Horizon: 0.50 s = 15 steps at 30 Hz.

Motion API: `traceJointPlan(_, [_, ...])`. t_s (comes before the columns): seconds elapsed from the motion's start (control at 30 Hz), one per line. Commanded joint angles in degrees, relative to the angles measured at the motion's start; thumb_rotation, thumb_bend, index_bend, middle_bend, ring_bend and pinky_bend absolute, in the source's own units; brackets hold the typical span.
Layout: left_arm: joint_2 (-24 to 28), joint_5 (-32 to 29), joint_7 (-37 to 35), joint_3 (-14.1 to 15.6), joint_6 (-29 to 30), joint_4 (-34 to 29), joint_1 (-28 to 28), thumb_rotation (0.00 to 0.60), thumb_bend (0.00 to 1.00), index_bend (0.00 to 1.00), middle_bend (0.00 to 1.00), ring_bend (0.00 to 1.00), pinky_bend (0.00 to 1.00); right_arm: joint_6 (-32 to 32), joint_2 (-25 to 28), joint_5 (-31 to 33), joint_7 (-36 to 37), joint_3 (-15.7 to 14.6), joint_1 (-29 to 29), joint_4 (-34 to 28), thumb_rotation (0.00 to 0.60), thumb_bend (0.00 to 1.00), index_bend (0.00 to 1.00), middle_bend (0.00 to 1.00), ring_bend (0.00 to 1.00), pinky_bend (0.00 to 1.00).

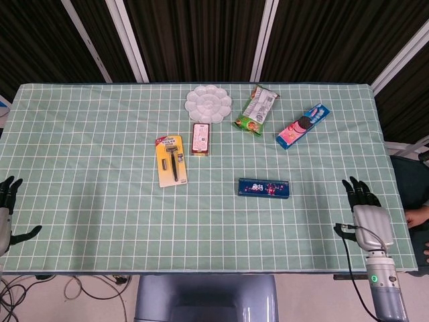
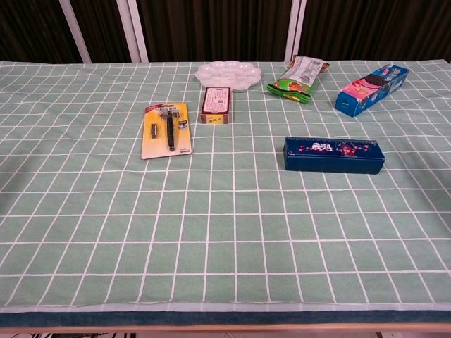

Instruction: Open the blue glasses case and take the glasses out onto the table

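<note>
The blue glasses case (image 1: 264,188) (image 2: 334,155) lies closed and flat on the green checked tablecloth, right of the middle. No glasses show. My right hand (image 1: 364,216) hovers at the table's near right corner, fingers spread and holding nothing, well to the right of the case. My left hand (image 1: 8,216) sits at the near left edge, partly cut off by the frame, fingers apart and empty. Neither hand appears in the chest view.
A yellow razor card (image 1: 170,160) and a red box (image 1: 200,138) lie left of the case. Behind them are a white palette dish (image 1: 208,103), a green snack bag (image 1: 255,110) and a blue biscuit box (image 1: 303,125). A person's hand (image 1: 415,220) shows at the far right.
</note>
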Motion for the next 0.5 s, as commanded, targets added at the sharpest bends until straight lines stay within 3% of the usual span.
traceJointPlan(0.03, [-0.01,-0.13,-0.20,-0.08,-0.03,-0.09,0.01,0.600,0.04,0.00,0.00,0.00,0.00,-3.73,0.30,3.94,-2.52,2.40,2.39,-4.88,0.600,0.09,0.00,0.00,0.00,0.21])
traceJointPlan(0.23, [0.06,-0.02,-0.37,-0.07,-0.21,-0.45,-0.10,0.600,0.04,0.00,0.00,0.00,0.00,-9.57,-1.45,11.28,-10.34,6.41,8.65,-10.37,0.600,0.08,0.00,0.00,0.00,0.21])
traceJointPlan(0.5, [0.35,-0.49,-0.93,-0.18,-0.44,-0.62,-0.02,0.600,0.04,0.00,0.00,0.00,0.00,-12.65,-9.84,20.64,-19.68,10.38,17.35,-7.74,0.600,0.12,0.00,0.00,0.00,0.21])
